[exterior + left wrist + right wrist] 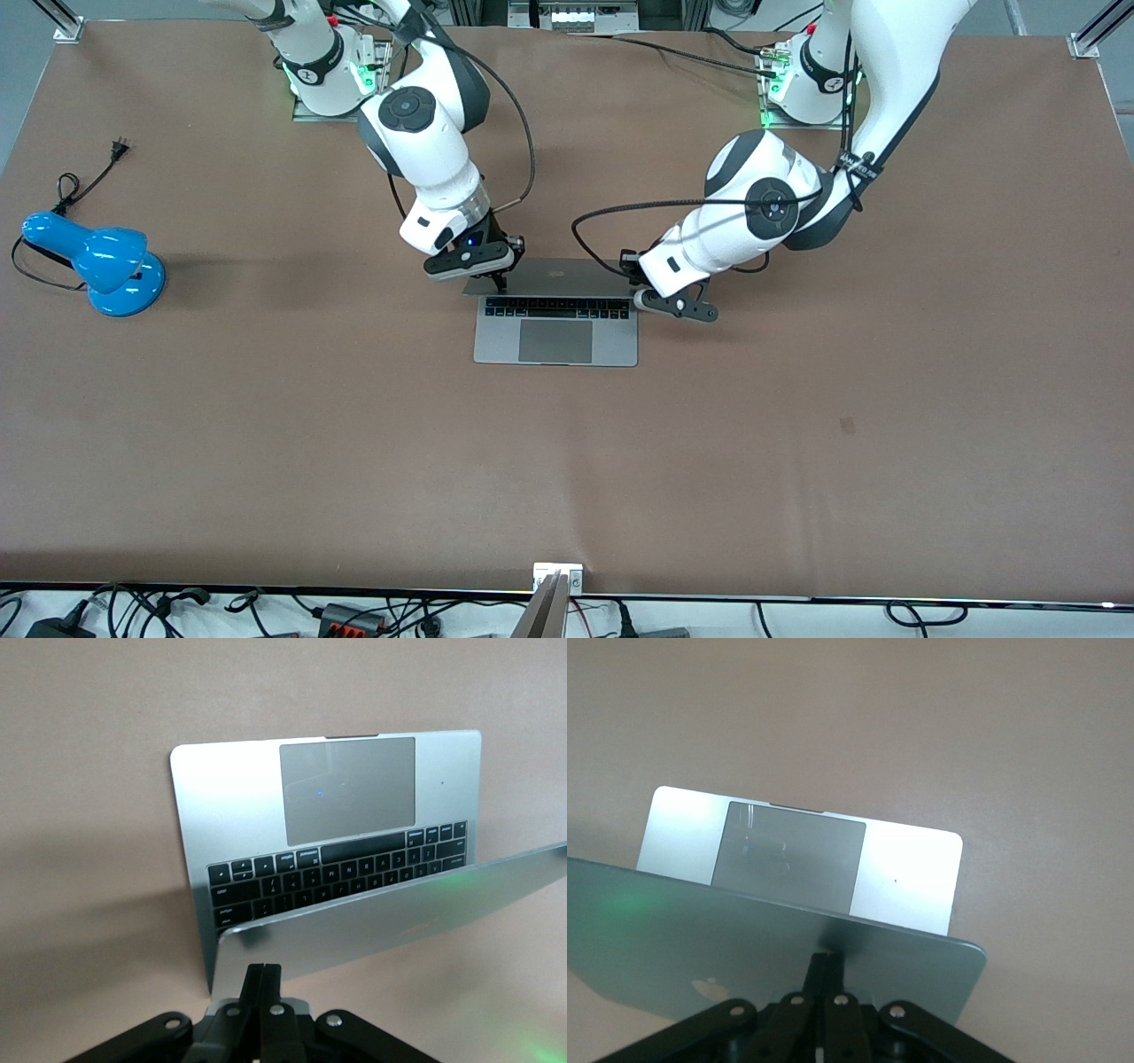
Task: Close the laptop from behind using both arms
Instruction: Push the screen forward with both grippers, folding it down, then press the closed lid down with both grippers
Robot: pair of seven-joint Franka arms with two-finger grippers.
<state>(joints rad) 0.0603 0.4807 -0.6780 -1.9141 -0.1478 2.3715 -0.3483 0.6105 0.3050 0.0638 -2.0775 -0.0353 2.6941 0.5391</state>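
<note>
The silver-grey laptop (556, 341) sits mid-table with its base flat and its keyboard and trackpad showing. Its lid (554, 276) leans forward over the keyboard, partly lowered. My right gripper (499, 282) is shut, its tips against the back of the lid at the corner toward the right arm's end. In the right wrist view the shut fingertips (827, 961) press on the lid (744, 948) beside the apple logo. My left gripper (638, 285) is shut at the lid's other corner. In the left wrist view it (264, 973) touches the lid's back (390, 921) above the base (230, 806).
A blue desk lamp (102, 261) lies on the brown table (797, 425) toward the right arm's end, its black cord and plug (118, 149) trailing toward the robot bases. Cables and a small bracket (557, 576) line the table edge nearest the front camera.
</note>
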